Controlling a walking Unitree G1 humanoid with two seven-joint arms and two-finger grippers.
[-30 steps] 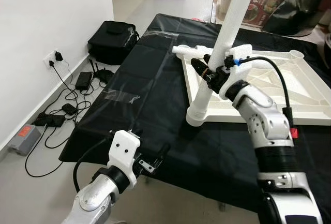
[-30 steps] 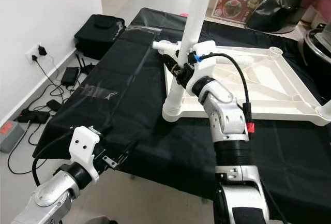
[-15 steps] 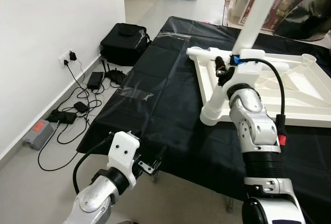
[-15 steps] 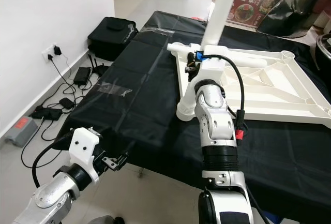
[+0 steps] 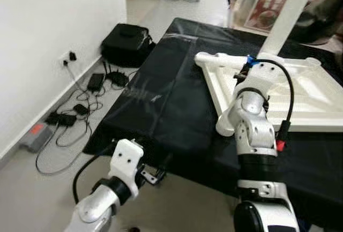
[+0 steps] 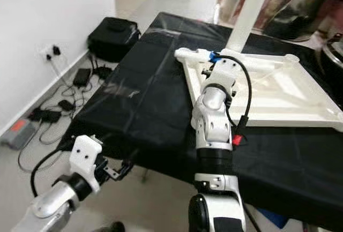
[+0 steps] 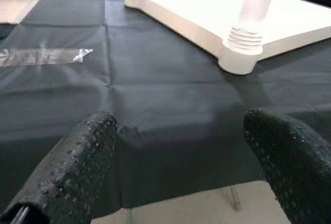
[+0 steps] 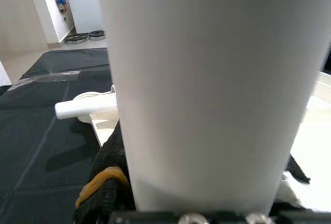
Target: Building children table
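Right tool (image 8: 196,203) is clamped around the white table leg (image 5: 289,15), its black fingers (image 8: 106,182) pressed against the tube low down, just above the corner where the leg meets the overturned white tabletop (image 5: 321,111). That tabletop lies underside up on the black-covered surface (image 5: 161,98), its ribs showing. The held leg rises from the corner nearest the robot, tilted a little away from it, and the left wrist view shows a threaded collar (image 7: 246,38) at the leg's foot sitting in the corner socket. Another white leg (image 5: 217,59) lies flat along the tabletop's far left edge.

Left tool (image 7: 181,157) hovers just above the near edge of the surface, its two black fingers (image 7: 77,157) spread wide with nothing between them.

The leg looks like a hollow, stiff plastic tube, likely light for its length, with a smooth skin that could slip in a turning grip. Taking it low, close to the collar, seems the sound choice: it keeps the long tube from levering sideways and cross-threading. The tabletop appears light too and rests loose on slick cloth, so it may slide or spin with the leg unless something steadies it. Whether the thread is fully seated cannot be told from these views.
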